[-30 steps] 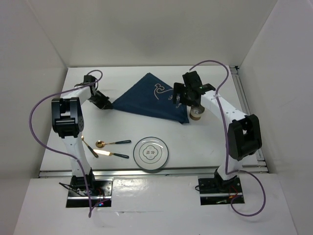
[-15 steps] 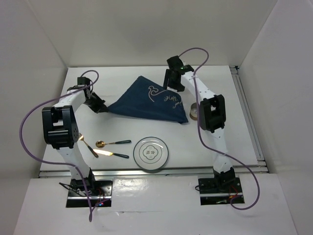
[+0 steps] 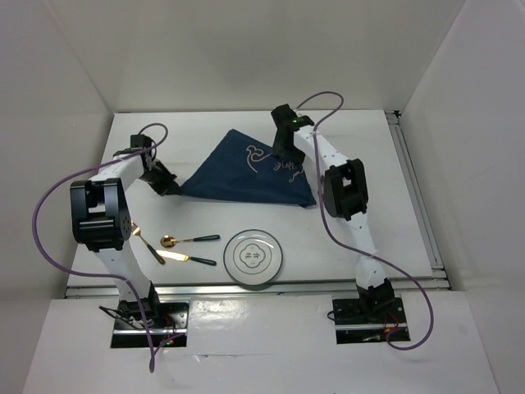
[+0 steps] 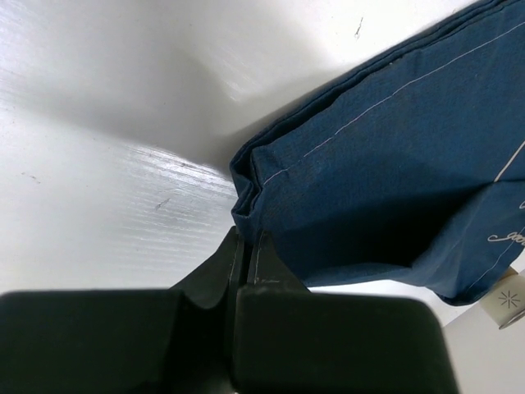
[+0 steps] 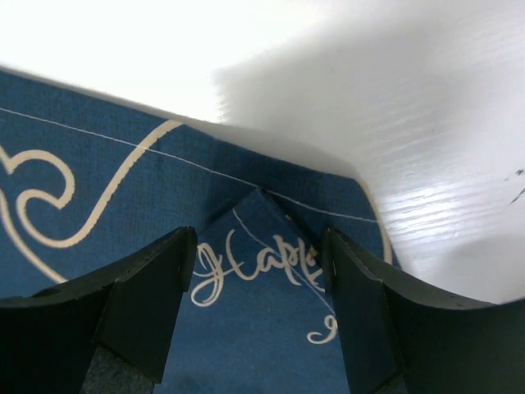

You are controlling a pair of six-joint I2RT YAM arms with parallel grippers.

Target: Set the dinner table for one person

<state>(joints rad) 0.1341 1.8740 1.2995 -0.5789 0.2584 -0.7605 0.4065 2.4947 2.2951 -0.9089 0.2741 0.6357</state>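
Toward the upper middle of the overhead view, a blue cloth (image 3: 246, 172) lies on the white dinner table (image 3: 394, 164), which fills the frame from the back wall down to the arm bases. The cloth is a folded wedge with its narrow corner pointing left. The left gripper (image 4: 244, 246) has its fingers pressed together on that corner – its wrist view shows the stitched hem running straight into the pinch. At the cloth's upper right edge the right gripper (image 5: 259, 263) hangs with its fingers apart, one on either side of a small turned-over flap with pale cursive lettering; neither finger visibly touches the fabric. Lower in the overhead view, near the front edge, sits a round plate (image 3: 255, 257). Just left of it lie a spoon (image 3: 189, 240) and a knife (image 3: 190, 258), both with dark handles – and a gold utensil (image 3: 149, 246) partly hidden by the left arm.
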